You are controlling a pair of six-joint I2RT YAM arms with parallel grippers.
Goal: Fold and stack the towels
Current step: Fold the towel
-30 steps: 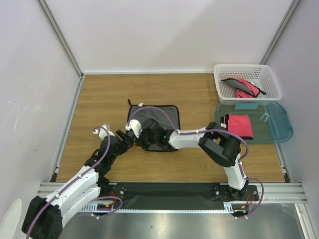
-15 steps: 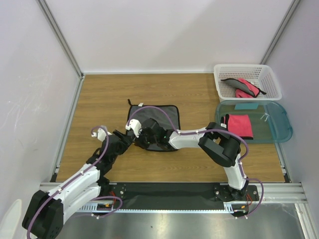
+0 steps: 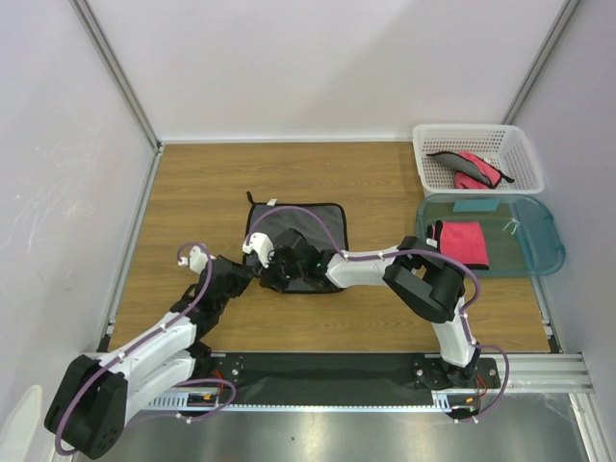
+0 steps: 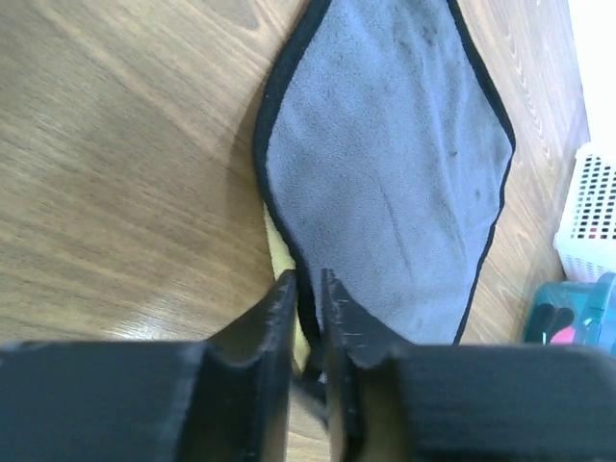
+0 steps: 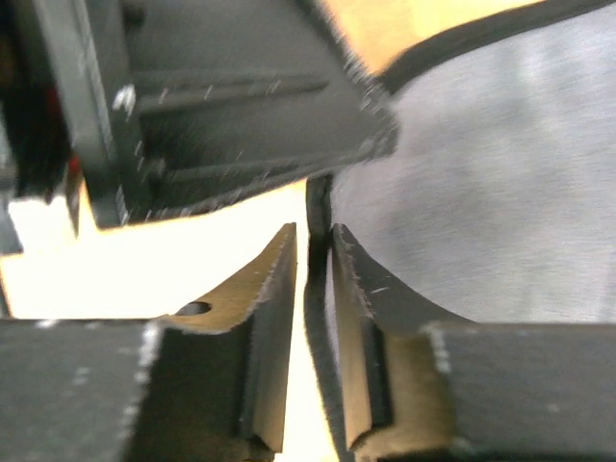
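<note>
Hem of grey towel (image 3: 306, 231) being pinched at near-left edge by left fingers (image 4: 287, 294), gap narrow. Right fingers (image 5: 287, 255) just beside, letting go of same hem. Towel flat mid-table (image 3: 202, 192). Pink towel (image 3: 462, 243) in tray (image 3: 539, 241) far right; basket (image 3: 481, 135) beyond.

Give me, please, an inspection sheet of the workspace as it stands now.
Surface: wooden table.
Job's things: grey towel spread out mid-table; pink towel folded in the teal tray; more towels heaped in the white basket.
Clutter: nothing seen.
Pincers: left pincer closing and right pincer opening on the grey towel's black hem, at its near left edge.
Cables: purple cable loops over the grey towel.
Surroundings: white walls; metal rail at the near edge.
</note>
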